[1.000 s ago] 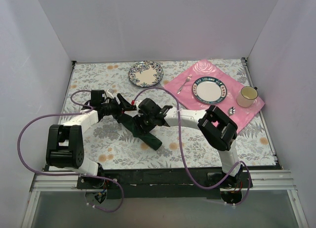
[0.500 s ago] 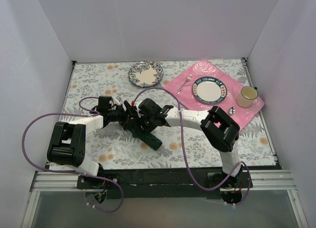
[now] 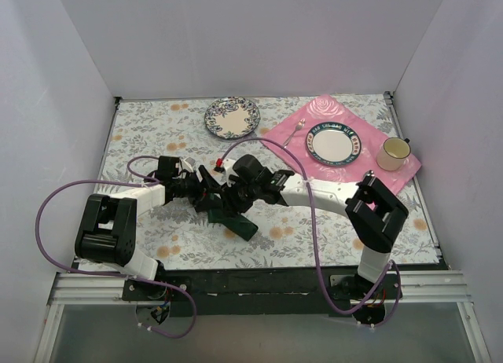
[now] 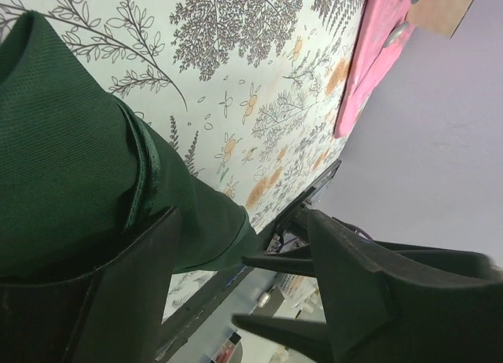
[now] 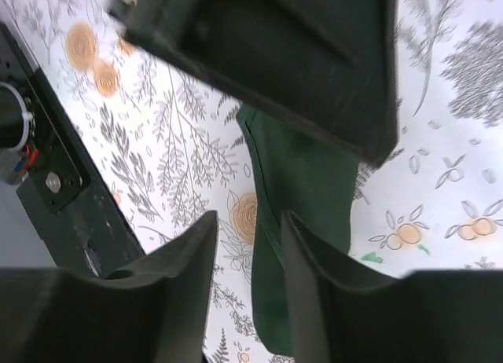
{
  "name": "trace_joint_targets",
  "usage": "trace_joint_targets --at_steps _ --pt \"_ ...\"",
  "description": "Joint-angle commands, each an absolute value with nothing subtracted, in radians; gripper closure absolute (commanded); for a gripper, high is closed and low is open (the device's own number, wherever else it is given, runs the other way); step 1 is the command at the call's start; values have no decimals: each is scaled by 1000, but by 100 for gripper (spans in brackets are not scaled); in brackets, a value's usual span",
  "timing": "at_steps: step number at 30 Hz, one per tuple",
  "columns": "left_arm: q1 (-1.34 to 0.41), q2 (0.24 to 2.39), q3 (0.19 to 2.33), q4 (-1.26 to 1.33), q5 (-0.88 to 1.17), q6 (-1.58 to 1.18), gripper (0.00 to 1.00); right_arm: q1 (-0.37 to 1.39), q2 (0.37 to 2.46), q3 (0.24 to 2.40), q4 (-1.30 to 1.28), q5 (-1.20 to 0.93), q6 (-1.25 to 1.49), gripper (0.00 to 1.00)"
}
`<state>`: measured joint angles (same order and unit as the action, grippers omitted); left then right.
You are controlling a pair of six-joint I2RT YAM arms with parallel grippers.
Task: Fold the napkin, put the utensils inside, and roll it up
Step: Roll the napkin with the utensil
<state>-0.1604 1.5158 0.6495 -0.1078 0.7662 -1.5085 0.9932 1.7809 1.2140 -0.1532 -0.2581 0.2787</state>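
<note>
Your left gripper (image 4: 244,214) stands apart, with the napkin (image 4: 63,143) at frame left against one finger. Your right gripper (image 5: 250,218) is narrowly parted, and the napkin shows through its gap.

The napkin (image 3: 240,224) lies on the table (image 3: 157,127), left of the placemat (image 3: 330,109), which bears a plate (image 3: 333,145) and mug (image 3: 394,153).

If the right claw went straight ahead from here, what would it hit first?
Probably the napkin just beyond the right gripper, then the left gripper behind it; depth is hard to judge.
</note>
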Motion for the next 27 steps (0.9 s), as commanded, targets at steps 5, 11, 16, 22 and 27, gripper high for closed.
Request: trace_joint_targets --at_steps 5,11,16,22,27 --pt "-164 1503 686 -127 758 -1486 34 979 1798 1092 -54 -325 276 62" --pt "-164 1485 745 -150 773 -1491 34 979 1792 1077 -61 -319 275 64" --pt "-164 1414 798 -231 717 -1467 32 977 1753 1130 -87 -331 284 62" --pt "-164 1287 834 -400 546 -1424 28 968 1712 1187 -155 -281 270 51" --pt "-163 1215 805 -512 440 -1428 26 911 1680 1186 -192 -249 249 40"
